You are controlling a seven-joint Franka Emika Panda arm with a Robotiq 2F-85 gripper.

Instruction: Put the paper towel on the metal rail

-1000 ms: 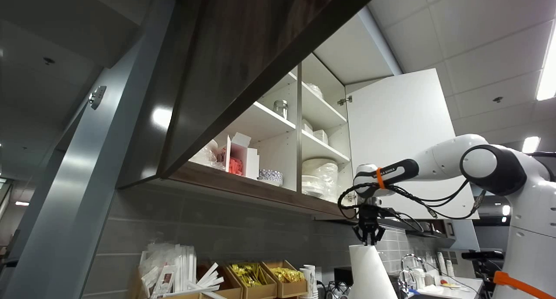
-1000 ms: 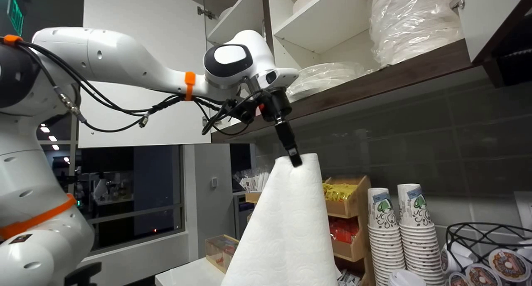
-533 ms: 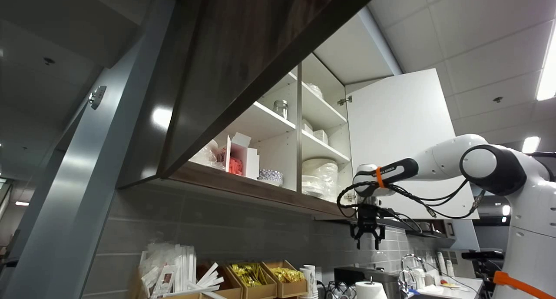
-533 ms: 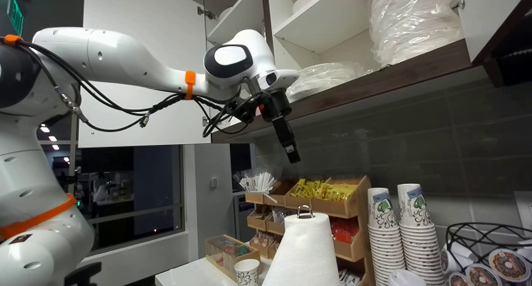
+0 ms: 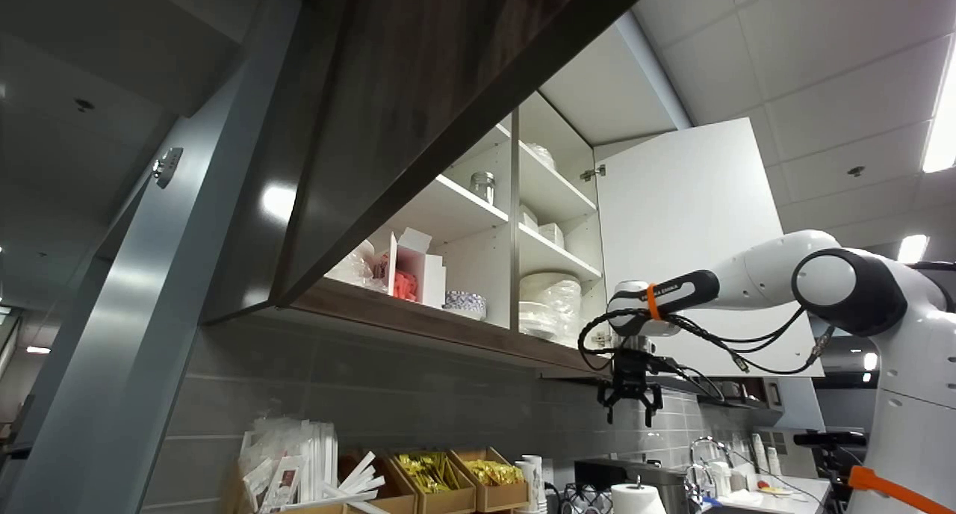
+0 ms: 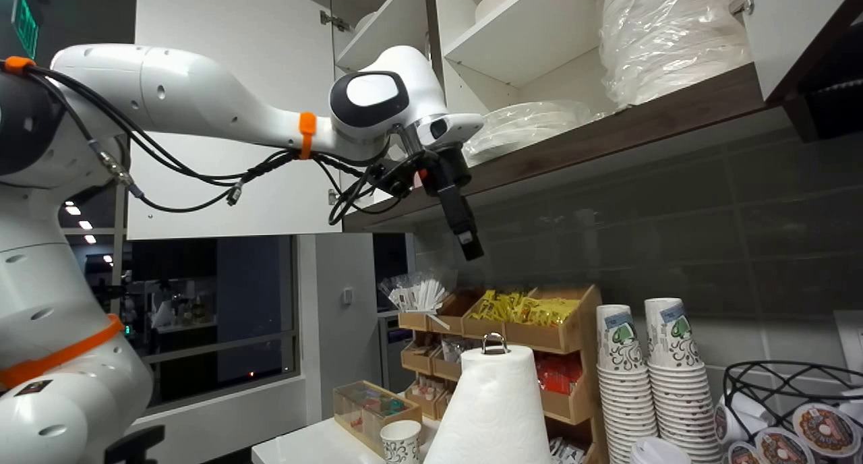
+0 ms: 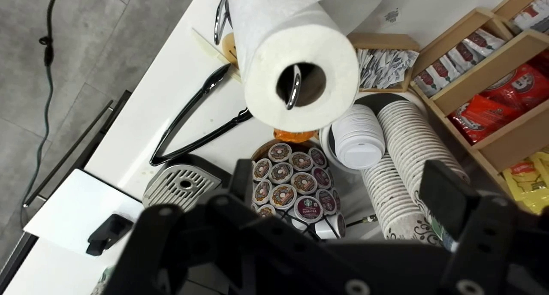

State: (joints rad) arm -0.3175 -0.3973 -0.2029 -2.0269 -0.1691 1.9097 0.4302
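In an exterior view, the ceiling light strip [image 5: 941,113] at upper right blows out to white; the left side is gloomy, and a hard glare spot sits on the dark cabinet panel [image 5: 254,264]. In an exterior view, the window [image 6: 253,302] is near black, the tiled wall [image 6: 640,241] murky, and the plastic-wrapped stack [image 6: 674,42] glints. In the wrist view, the bench [image 7: 171,89] is bright, the paper towel roll [image 7: 296,46] softly shaded, the end effector [image 7: 343,185] dark and out of focus.
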